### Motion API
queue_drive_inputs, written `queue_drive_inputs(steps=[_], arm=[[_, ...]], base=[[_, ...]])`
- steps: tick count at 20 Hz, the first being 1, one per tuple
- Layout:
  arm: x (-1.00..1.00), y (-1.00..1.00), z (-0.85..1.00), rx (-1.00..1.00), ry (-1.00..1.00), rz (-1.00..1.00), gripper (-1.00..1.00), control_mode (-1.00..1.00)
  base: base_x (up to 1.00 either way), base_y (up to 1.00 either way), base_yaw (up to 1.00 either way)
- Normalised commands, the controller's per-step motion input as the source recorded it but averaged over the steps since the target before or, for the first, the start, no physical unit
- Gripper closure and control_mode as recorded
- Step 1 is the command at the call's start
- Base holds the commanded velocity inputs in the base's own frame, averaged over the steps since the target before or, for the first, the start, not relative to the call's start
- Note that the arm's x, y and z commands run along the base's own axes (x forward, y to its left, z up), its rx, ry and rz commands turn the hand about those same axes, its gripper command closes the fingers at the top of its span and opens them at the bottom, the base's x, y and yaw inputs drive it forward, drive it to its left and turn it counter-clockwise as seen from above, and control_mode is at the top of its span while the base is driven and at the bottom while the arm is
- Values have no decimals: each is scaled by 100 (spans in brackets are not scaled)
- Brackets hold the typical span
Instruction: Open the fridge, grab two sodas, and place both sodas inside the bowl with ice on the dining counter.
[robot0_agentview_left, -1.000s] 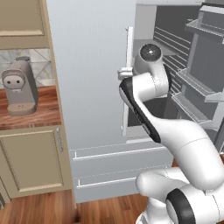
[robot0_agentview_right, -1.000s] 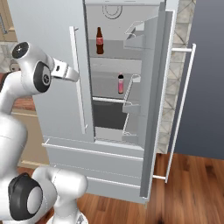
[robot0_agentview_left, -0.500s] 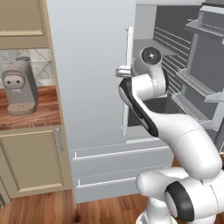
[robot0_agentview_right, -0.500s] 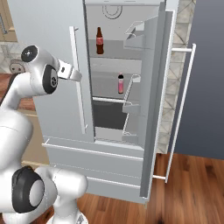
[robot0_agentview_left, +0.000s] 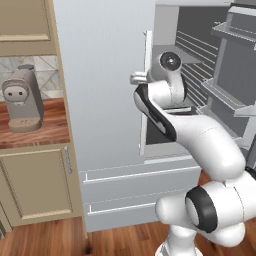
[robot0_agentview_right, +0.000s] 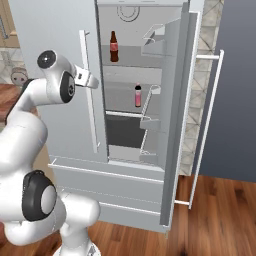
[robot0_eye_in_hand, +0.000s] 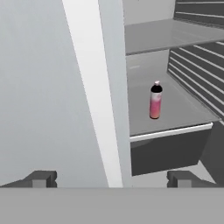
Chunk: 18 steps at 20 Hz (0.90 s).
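Hiding half the fridge (robot0_agentview_right: 60, 45), its left door stays closed.

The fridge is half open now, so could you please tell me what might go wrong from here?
1. The closed left door's handle stands between the open fingers and the shelves; reaching straight in could strike it.
2. The pink-labelled bottle on the middle shelf looks unlike the cola bottle above; it could be taken by mistake.
3. Both bottles stand upright, so a nudge might topple them.
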Motion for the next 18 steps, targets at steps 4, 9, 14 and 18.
queue_drive_inputs(steps=[4, 9, 14, 18], arm=[[40, 0, -7, 0, 0, 2, -100, -100], [42, 1, -13, 0, 0, 1, -100, -100], [35, 4, -15, 0, 1, 0, -100, -100], [37, 25, -25, -1, 6, 0, 100, -100]], base=[[0, 0, 0], [0, 0, 0], [0, 0, 0], [0, 0, 0]])
